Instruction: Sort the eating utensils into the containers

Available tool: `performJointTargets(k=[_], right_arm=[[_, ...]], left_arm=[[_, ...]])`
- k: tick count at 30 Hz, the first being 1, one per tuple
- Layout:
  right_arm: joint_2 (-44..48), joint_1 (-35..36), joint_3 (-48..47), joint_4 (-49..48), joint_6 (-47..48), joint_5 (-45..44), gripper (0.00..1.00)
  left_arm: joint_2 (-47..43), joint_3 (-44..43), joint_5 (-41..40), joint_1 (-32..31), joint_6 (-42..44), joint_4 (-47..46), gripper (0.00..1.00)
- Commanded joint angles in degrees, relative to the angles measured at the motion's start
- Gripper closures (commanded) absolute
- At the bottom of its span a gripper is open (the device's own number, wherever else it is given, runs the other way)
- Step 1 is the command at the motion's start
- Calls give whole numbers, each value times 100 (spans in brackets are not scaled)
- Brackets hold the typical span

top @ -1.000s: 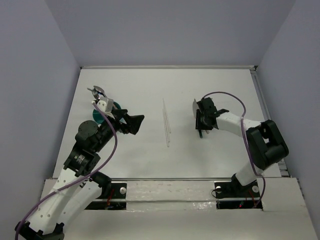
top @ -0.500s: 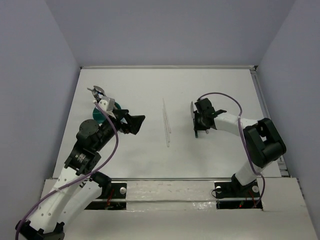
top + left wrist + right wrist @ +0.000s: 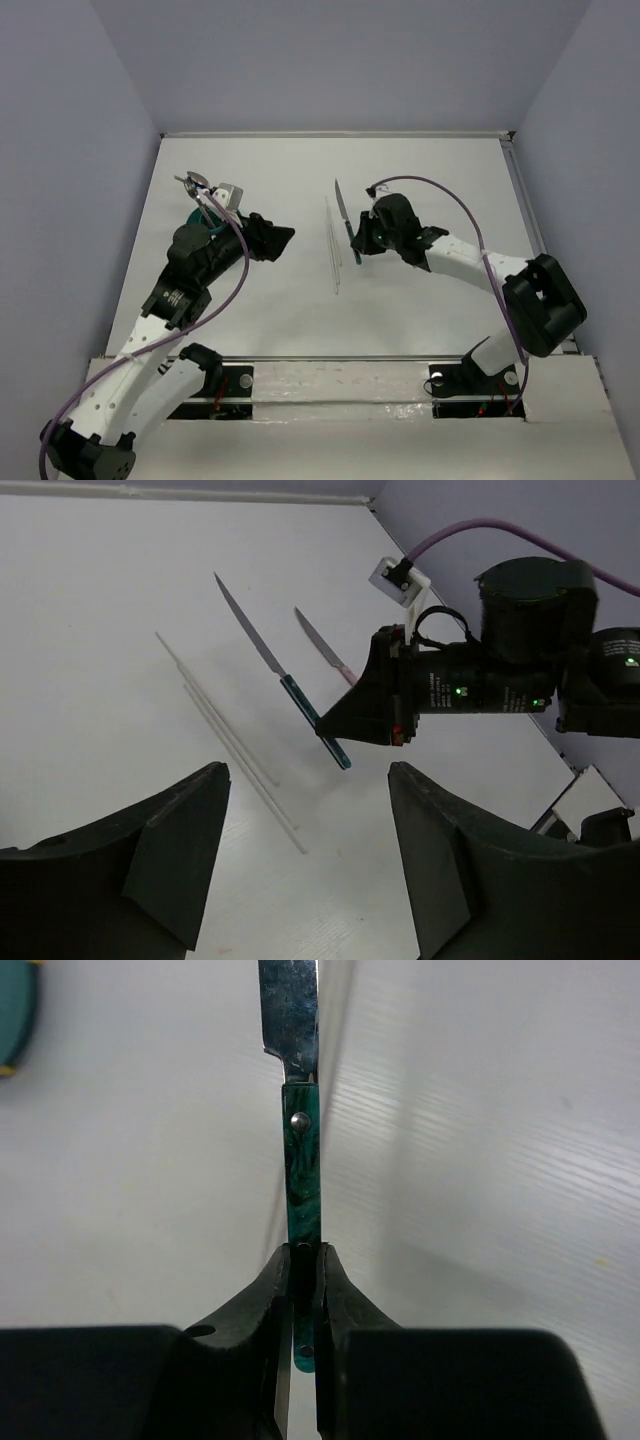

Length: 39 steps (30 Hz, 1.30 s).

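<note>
Since a second ago the green-handled knife has travelled from the table's right side to its middle. The right gripper is clamped on the handle's end. Three pale sticks lie just left of it. The left gripper hangs with its fingers apart near the teal cup, which is at the far left.

knife R of sticks, cup far L
</note>
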State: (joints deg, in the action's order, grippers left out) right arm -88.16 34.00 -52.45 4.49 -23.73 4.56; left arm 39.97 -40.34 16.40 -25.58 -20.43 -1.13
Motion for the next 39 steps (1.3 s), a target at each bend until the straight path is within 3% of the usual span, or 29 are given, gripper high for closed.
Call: performJointTargets(k=[1,8,11,15,33,37,38,39], right_arm=[[317,729,-257,-1248,53,151,100],[317,1257,-363,-2180,-27,309,100],[282,1320,-424,-2409,-1,379,100],[220,1442,-521,-2523,26,344,100],[-114,1908,-855,-2602,61,634,100],[-70,1961,-820,-2664,52,695,100],[-61,1961,-820,-2664,52,713,100],[-44,1961,-794,-2664,52,705,100]], left_arm=[[221,-80,547,237,-225,-449,39],[775,-36,1180,580,-488,-626,49],[1021,-53,1260,642,-524,-582,61],[1372,-106,1277,765,-524,-433,68],[1672,-36,1419,871,-753,-714,68],[1734,-62,1234,871,-691,-582,81],[1734,-71,1190,871,-682,-573,95],[1708,-79,1103,871,-682,-538,100]])
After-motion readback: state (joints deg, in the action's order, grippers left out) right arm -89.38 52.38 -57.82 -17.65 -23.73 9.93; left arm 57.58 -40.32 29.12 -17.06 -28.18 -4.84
